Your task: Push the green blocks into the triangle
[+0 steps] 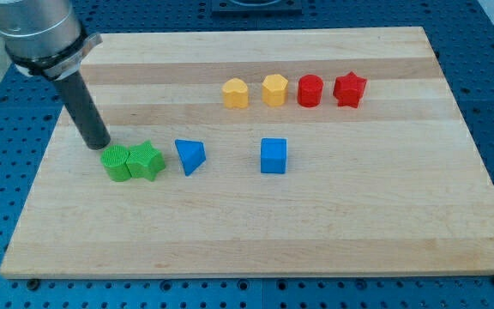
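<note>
Two green blocks sit side by side at the view's left: a green cylinder (117, 163) and a green star (145, 160), touching each other. A blue triangle (190, 156) lies just to the right of the star, with a small gap between them. My tip (99, 143) rests on the board at the cylinder's upper left, right beside it.
A blue cube (274, 155) sits right of the triangle. A row near the view's top holds two yellow blocks (235, 93) (274, 89), a red cylinder (310, 90) and a red star (349, 88). The wooden board (256, 240) has its left edge near my tip.
</note>
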You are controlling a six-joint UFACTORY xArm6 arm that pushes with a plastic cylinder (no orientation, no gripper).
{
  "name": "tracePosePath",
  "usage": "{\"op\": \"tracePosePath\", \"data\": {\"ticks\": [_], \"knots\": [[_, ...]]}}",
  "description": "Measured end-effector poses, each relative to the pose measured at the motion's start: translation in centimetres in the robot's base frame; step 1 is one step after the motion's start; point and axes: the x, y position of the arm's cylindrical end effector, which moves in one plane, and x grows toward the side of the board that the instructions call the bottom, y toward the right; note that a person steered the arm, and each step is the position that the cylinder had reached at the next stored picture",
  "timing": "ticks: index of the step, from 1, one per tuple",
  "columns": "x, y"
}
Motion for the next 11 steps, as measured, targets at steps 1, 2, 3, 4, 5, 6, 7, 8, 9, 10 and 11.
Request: {"op": "tracePosePath", "data": {"ticks": [1, 2, 3, 4, 5, 6, 7, 8, 9, 10, 11], "knots": [[1.4, -0.9], [2.9, -1.8], [4.6, -2.0], [4.7, -2.0], [4.6, -1.3], [3.3, 1.5], [2.3, 4.1], [2.3, 5.2], [2.3, 5.3], [1.3, 5.3], [-0.6, 8.6]]}}
